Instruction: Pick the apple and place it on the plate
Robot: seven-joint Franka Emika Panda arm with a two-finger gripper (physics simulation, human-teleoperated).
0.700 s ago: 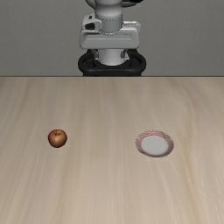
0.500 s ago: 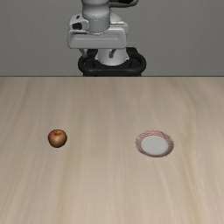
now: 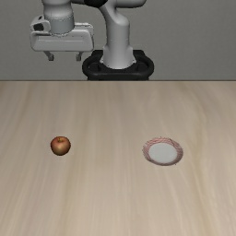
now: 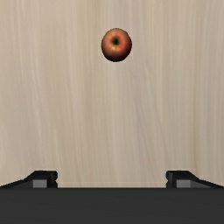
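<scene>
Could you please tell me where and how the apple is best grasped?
Probably across its widest middle, coming straight down from above: the apple sits alone on the flat table, its round sides free all around, and the open end effector looks wide enough.

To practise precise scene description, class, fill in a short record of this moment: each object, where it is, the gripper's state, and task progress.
item to pick: small round red apple, resting on the table at the exterior view's left
goal: round white plate with a reddish rim, at the exterior view's right, apart from the apple, empty
surface: light wooden table
end effector: two-finger gripper, open, holding nothing, high above the table
progress: apple not yet picked
</scene>
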